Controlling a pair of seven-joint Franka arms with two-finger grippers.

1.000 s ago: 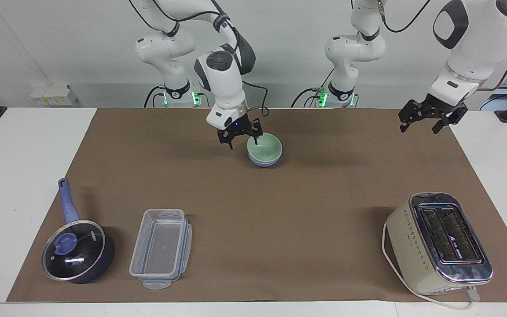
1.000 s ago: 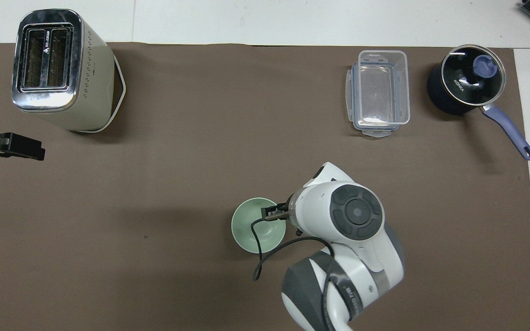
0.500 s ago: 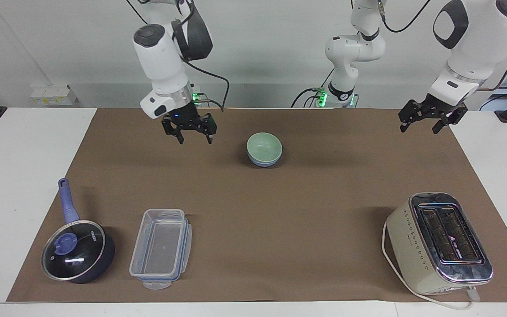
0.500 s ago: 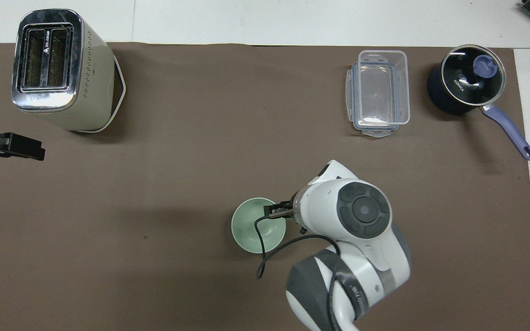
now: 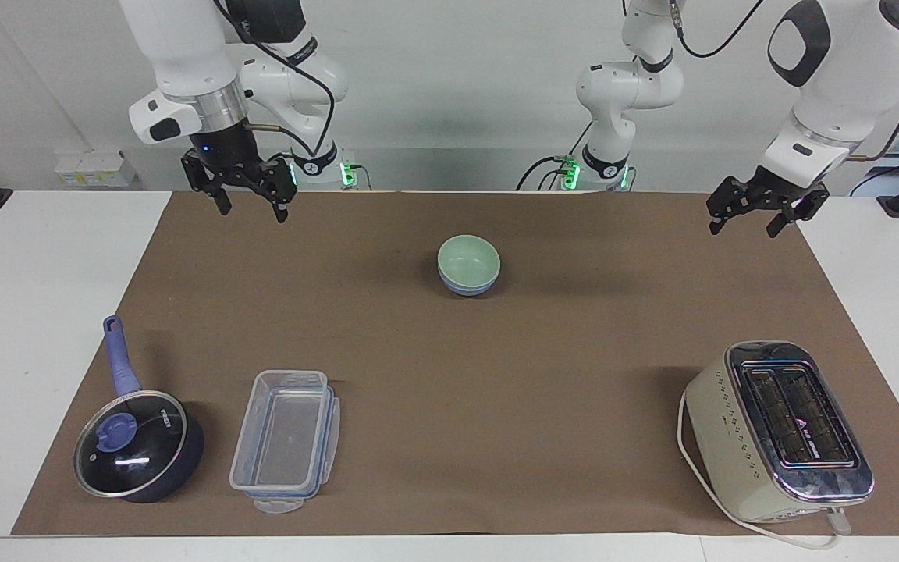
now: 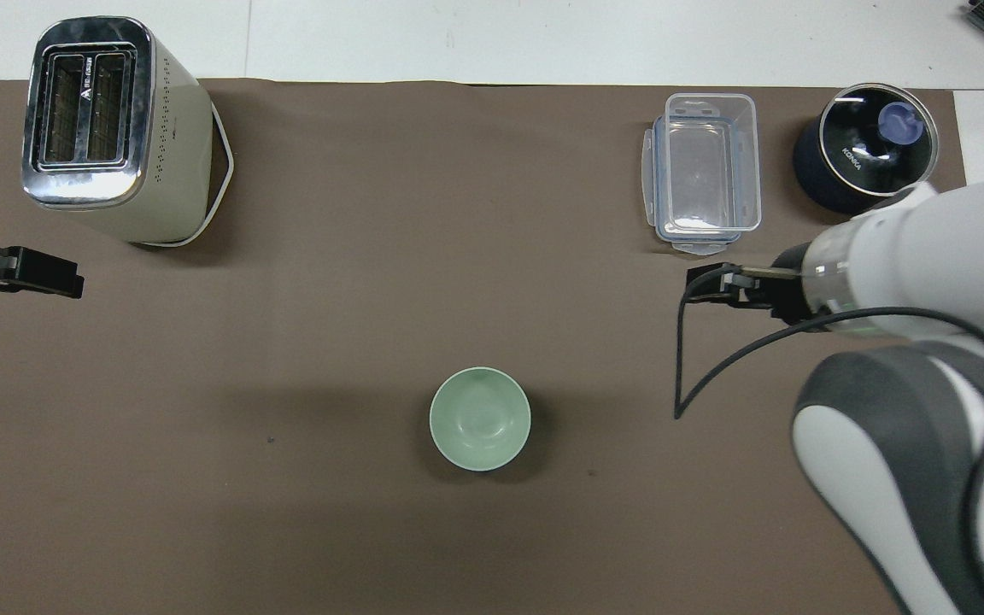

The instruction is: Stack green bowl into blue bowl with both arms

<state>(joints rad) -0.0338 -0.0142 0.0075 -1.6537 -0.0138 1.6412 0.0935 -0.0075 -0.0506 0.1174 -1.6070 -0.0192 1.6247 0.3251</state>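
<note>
The pale green bowl sits nested in the periwinkle-blue bowl on the brown mat, midway between the arms' ends and toward the robots. Only the blue bowl's lower rim shows below the green one. In the overhead view the green bowl hides the blue one. My right gripper is open and empty, raised over the mat's edge toward the right arm's end, well away from the bowls; it also shows in the overhead view. My left gripper waits open and empty over the mat's corner at the left arm's end.
A cream toaster stands at the left arm's end, farther from the robots. A clear plastic container and a dark blue lidded saucepan stand at the right arm's end, farther from the robots. The brown mat covers the table.
My right gripper has left the green bowl's rim, risen and swung away toward the right arm's end. The stacked bowls stay put. The left arm has not moved.
</note>
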